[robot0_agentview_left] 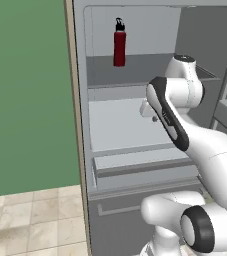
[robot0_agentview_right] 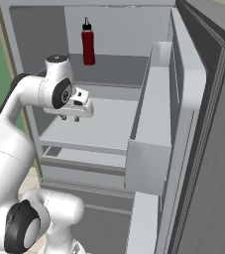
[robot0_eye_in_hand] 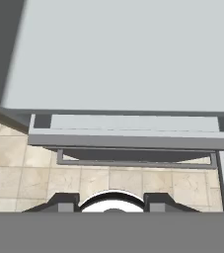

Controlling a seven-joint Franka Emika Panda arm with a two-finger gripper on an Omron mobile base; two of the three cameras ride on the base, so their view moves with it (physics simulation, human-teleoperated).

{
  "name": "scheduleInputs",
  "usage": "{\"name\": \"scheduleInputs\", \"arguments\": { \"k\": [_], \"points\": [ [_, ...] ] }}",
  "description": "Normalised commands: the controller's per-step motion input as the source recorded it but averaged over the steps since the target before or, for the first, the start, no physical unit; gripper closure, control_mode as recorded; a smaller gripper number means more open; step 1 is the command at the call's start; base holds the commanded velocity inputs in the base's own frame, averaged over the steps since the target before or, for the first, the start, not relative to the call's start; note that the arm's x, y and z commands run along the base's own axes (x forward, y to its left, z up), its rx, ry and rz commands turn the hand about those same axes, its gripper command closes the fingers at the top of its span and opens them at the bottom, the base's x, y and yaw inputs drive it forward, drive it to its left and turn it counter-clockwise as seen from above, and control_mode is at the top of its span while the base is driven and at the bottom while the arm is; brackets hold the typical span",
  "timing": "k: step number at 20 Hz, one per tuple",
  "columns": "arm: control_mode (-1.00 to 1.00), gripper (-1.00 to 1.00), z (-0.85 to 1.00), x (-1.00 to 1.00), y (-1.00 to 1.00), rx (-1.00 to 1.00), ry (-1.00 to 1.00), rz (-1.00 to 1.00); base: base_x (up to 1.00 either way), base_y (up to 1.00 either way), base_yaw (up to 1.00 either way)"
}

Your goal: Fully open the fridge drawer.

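Note:
The fridge drawer point(robot0_agentview_left: 135, 161) is a wide light-grey box under the main shelf, with a darker strip point(robot0_agentview_left: 145, 170) along its front. It juts a little past the shelf's front edge. It also shows in the right base view as the fridge drawer point(robot0_agentview_right: 84, 158) and in the hand view as the fridge drawer point(robot0_eye_in_hand: 133, 123). My gripper point(robot0_agentview_right: 70, 118) hangs above the shelf, fingers pointing down, open and holding nothing. Its fingertips point(robot0_eye_in_hand: 64, 200) stand wide apart in the hand view, above and in front of the drawer.
A red bottle point(robot0_agentview_left: 119, 44) stands on the upper shelf at the back. The flat main shelf point(robot0_agentview_right: 99, 124) lies right under my hand. Below the drawer is the dark-grey panel with a bar handle point(robot0_eye_in_hand: 133, 163). The open door point(robot0_agentview_right: 203, 149) with its bins point(robot0_agentview_right: 153, 134) stands at the right.

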Motion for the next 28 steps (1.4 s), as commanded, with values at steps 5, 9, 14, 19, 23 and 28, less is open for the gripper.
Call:
{"name": "scheduleInputs", "arguments": {
  "k": [5, 9, 14, 19, 23, 28],
  "points": [
    [-1.00, -1.00, -0.01, 0.00, 0.00, 0.00, 0.00, 0.00, 0.00, 0.00, 0.00],
    [-1.00, -1.00, -0.01, -0.08, 0.00, 0.00, 0.00, 0.00, 0.00, 0.00, 0.00],
    [-1.00, -1.00, 0.00, 0.00, 0.00, 0.00, 0.00, 0.00, 0.00, 0.00, 0.00],
    [-1.00, -1.00, 0.00, -0.05, 0.00, 0.00, 0.00, 0.00, 0.00, 0.00, 0.00],
    [1.00, -1.00, 0.00, 0.00, 0.00, 0.00, 0.00, 0.00, -0.29, 0.00, 0.00],
    [1.00, -1.00, 0.00, 0.00, 0.00, 0.00, 0.00, 0.00, -0.23, 0.00, 0.00]
  ]
}}
